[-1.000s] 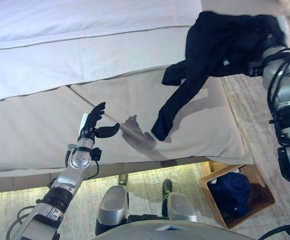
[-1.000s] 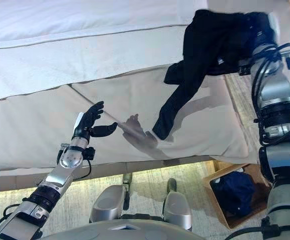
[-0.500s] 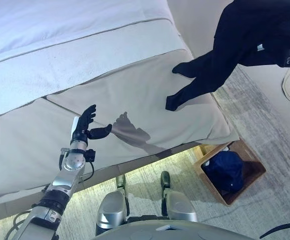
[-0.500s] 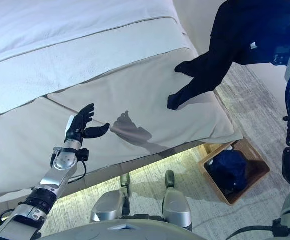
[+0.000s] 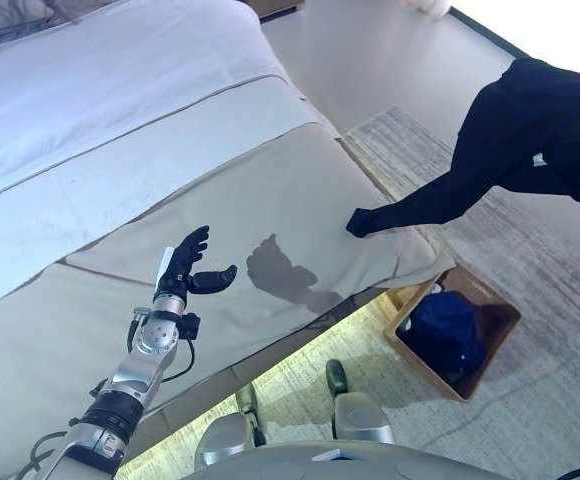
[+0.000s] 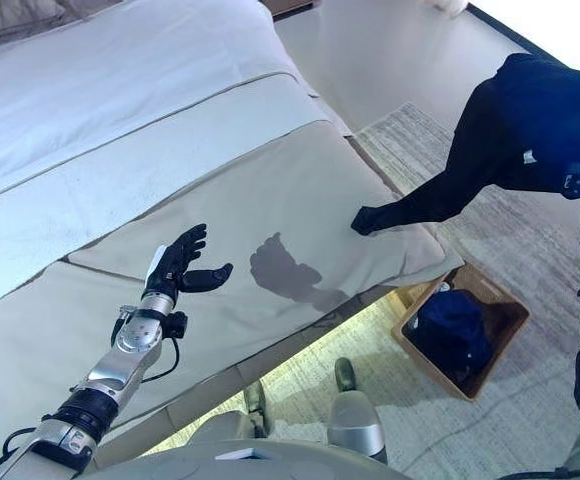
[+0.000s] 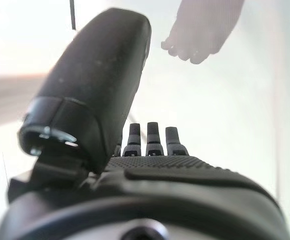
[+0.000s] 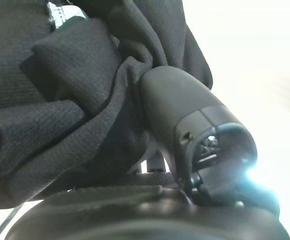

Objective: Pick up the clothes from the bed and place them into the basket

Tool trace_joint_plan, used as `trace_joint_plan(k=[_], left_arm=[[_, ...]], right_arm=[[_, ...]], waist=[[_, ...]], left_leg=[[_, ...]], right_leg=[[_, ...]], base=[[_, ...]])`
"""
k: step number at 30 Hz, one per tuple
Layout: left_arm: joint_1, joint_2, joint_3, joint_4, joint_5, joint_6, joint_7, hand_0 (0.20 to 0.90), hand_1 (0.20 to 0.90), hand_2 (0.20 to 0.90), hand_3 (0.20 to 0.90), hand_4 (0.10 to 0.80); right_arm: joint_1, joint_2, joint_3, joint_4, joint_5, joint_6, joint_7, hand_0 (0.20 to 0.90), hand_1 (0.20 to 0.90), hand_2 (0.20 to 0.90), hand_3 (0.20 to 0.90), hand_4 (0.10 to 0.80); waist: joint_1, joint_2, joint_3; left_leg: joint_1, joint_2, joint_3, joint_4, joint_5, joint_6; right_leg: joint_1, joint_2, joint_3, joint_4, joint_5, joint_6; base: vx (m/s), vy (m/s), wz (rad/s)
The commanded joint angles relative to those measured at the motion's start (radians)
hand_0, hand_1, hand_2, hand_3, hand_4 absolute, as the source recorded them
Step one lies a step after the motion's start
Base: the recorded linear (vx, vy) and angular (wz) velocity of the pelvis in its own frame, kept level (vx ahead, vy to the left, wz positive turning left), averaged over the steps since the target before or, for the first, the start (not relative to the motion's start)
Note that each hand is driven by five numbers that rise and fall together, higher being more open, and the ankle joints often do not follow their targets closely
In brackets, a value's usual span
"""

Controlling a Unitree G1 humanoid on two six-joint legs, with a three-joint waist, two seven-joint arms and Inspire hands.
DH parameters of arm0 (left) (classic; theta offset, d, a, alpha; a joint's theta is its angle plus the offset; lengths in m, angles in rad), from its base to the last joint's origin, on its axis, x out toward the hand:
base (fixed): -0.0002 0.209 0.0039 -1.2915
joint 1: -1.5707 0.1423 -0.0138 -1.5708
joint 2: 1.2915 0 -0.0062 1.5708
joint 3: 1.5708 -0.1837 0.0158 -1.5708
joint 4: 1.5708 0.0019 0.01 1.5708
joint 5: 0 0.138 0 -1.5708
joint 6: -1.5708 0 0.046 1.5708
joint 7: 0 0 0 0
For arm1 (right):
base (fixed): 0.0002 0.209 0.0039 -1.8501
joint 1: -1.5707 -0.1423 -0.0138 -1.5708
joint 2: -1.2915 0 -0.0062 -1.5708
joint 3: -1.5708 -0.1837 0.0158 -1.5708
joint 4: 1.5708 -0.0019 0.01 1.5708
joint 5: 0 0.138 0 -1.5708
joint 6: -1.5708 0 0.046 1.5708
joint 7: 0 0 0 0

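A black garment (image 5: 530, 140) hangs in the air at the right, bunched at the top, with one sleeve end (image 6: 370, 218) trailing on the bed's right corner. My right hand (image 8: 195, 125) is shut on the black garment (image 8: 60, 100), its thumb pressed into the folds. In the eye views that hand is hidden by the cloth. A wooden basket (image 5: 485, 352) stands on the rug below the bed corner and holds a dark blue garment (image 5: 442, 330). My left hand (image 5: 185, 265) hovers open over the beige cover (image 5: 270, 200), holding nothing.
The bed has a white sheet (image 5: 120, 80) at its far side and a beige cover at the near side. A grey patterned rug (image 5: 530, 400) lies under the basket. Bare floor (image 6: 390, 60) runs along the bed's right side.
The whole view has swung to the right, so the camera moved. My right hand has carried the black garment off the bed toward the right; only a sleeve end still touches it. The left hand keeps its pose.
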Motion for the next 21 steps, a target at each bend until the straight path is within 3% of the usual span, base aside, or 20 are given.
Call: trace_joint_plan(k=[1, 11, 21], left_arm=[[-0.013, 0.0, -0.033, 0.026, 0.037, -0.105, 0.009, 0.9, 0.9, 0.9, 0.9, 0.8], [-0.027, -0.004, -0.043, 0.032, 0.044, -0.089, -0.009, 0.9, 0.9, 0.9, 0.9, 0.8], [-0.05, -0.014, -0.063, 0.037, 0.047, -0.08, -0.006, 0.9, 0.9, 0.9, 0.9, 0.8]], right_arm=[[-0.046, -0.147, -0.044, -0.079, -0.017, -0.101, -0.064, 0.3, 0.3, 0.3, 0.2, 0.1], [0.07, -0.109, -0.104, -0.016, -0.044, -0.056, -0.012, 0.3, 0.3, 0.3, 0.2, 0.1], [0.118, -0.063, -0.077, 0.04, -0.131, -0.048, 0.041, 0.3, 0.3, 0.3, 0.2, 0.1]], waist=[[0.022, -0.025, -0.168], [-0.012, -0.004, -0.163], [-0.029, 0.019, -0.144]], left_leg=[[0.024, 0.006, -0.076, 0.019, -0.122, 0.0], [0.041, 0.016, -0.054, 0.011, -0.133, -0.005], [0.035, 0.022, -0.037, 0.008, -0.13, -0.015]], right_leg=[[-0.032, 0.057, -0.048, 0.018, 0.004, -0.014], [-0.034, 0.067, -0.036, 0.018, -0.004, -0.013], [-0.055, 0.072, -0.034, 0.016, 0.001, -0.014]], base=[[-0.009, -0.023, -0.16], [0.017, -0.031, -0.1], [-0.011, -0.033, -0.02]])
